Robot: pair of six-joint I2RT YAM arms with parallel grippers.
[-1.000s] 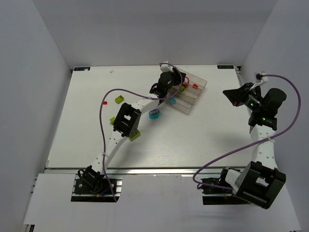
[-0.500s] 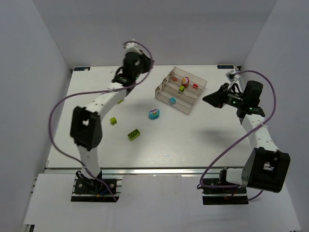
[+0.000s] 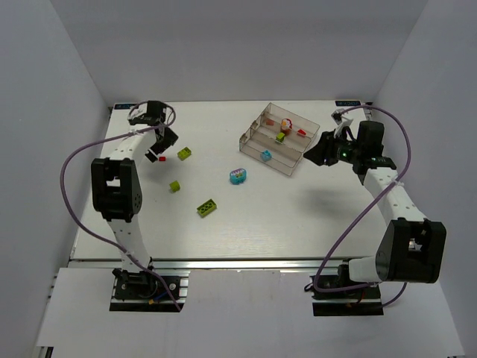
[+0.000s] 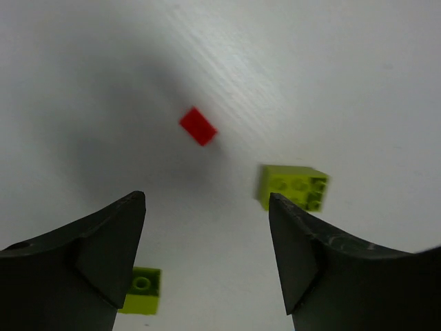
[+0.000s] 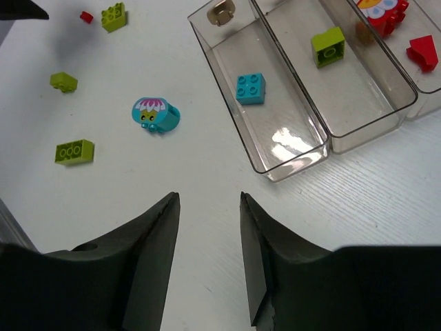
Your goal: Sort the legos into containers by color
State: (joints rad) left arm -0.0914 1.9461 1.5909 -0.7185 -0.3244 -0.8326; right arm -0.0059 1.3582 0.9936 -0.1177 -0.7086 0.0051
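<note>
Left gripper (image 4: 207, 245) hangs released, jaws spread wide. The small red lego (image 4: 198, 126) lies on the tabletop (image 4: 358, 69) just ahead of the gap between the jaws, a touch left of centre. Its long axis runs diagonally to the jaw line, so I judge a wrist turn is needed before closing. A lime lego (image 4: 293, 187) sits near it on the right, close to the right-hand finger's path. The clear tray (image 5: 286, 141), with red pieces (image 5: 422, 54) already in one compartment, stands well apart, beside the right gripper (image 5: 207, 255), which is also released and empty. The left arm is far nearer the red lego.
</note>
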